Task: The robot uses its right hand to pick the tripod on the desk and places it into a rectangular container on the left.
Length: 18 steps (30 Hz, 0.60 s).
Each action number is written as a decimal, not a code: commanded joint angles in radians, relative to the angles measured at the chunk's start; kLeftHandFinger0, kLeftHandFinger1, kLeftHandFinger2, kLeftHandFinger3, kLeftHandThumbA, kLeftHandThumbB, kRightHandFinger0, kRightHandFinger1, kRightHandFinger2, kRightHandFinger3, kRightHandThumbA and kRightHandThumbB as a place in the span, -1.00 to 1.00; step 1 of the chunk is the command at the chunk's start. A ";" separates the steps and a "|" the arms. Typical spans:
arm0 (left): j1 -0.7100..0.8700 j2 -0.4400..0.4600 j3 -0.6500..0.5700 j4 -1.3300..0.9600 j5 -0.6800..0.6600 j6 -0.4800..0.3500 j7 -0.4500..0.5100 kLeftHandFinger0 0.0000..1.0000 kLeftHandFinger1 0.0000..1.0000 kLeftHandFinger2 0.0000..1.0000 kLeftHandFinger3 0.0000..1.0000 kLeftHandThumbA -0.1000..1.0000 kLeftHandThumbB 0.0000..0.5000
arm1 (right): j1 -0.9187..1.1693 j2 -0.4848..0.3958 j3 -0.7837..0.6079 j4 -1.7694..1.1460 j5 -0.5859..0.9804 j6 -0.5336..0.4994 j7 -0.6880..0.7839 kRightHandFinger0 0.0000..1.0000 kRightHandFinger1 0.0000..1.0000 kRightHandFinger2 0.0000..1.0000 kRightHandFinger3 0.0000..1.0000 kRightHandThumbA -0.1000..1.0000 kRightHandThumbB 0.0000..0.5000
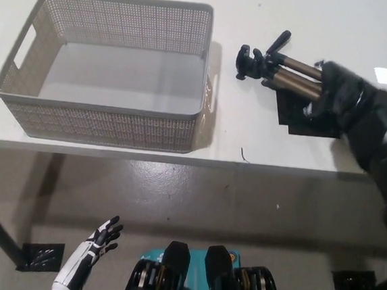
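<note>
The tripod (282,66) lay folded on the white desk (249,133) to the right of the grey mesh container (112,70), well apart from it, its black head toward the container and its legs running away over a black patch (298,113). The black right hand (335,93) lay over the tripod's legs, on the side far from the container, but whether it had clenched on them could not be told. The white left hand (103,237) hung below the desk edge, nearer than the container, released with fingers spread.
</note>
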 commanded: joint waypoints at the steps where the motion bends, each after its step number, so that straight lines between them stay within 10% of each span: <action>1: -0.001 0.017 0.012 -0.016 -0.016 -0.055 -0.007 1.00 1.00 1.00 1.00 1.00 1.00 | 0.148 0.017 0.112 0.059 -0.123 0.034 -0.107 0.24 0.35 0.62 1.00 -0.39 -0.16; 5: -0.004 0.015 0.014 -0.019 -0.023 -0.055 -0.011 1.00 1.00 1.00 1.00 1.00 1.00 | 0.146 0.002 0.145 0.052 -0.124 0.015 -0.182 -0.73 -0.49 -0.14 0.84 -0.83 0.05; 8: -0.021 0.019 0.014 -0.008 -0.020 -0.048 -0.012 1.00 1.00 1.00 1.00 1.00 1.00 | 0.143 -0.013 0.133 0.051 -0.110 -0.010 -0.220 -0.99 -0.79 -0.46 0.53 -0.93 0.08; 18: -0.013 0.020 0.010 -0.010 -0.011 -0.059 -0.012 1.00 1.00 1.00 1.00 1.00 1.00 | 0.137 -0.031 0.124 0.045 -0.116 -0.068 -0.305 -0.42 -0.26 0.10 0.26 -0.98 0.20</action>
